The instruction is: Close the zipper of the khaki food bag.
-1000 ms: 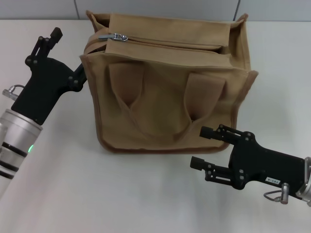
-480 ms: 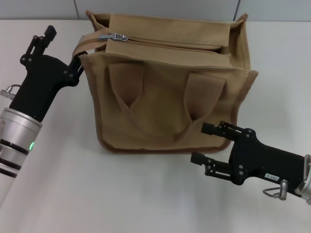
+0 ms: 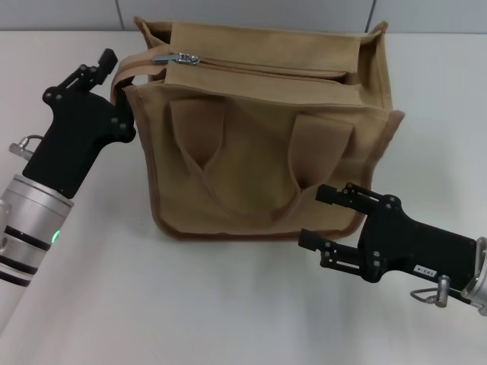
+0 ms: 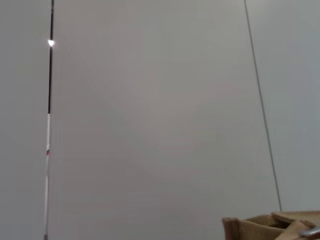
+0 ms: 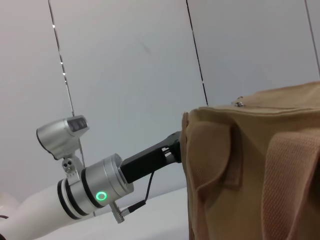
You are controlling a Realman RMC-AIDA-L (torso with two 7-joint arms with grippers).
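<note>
Bracing khaki food bag: left end effector grips unclear; right end effector released, should approach zipper slider squarely.

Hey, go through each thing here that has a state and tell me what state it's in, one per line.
khaki food bag: upright on the table, handles drooping.
zipper: slider at its left end.
left gripper: closing, at the bag's left upper corner.
right gripper: open, empty, near the bag's lower right corner.
</note>
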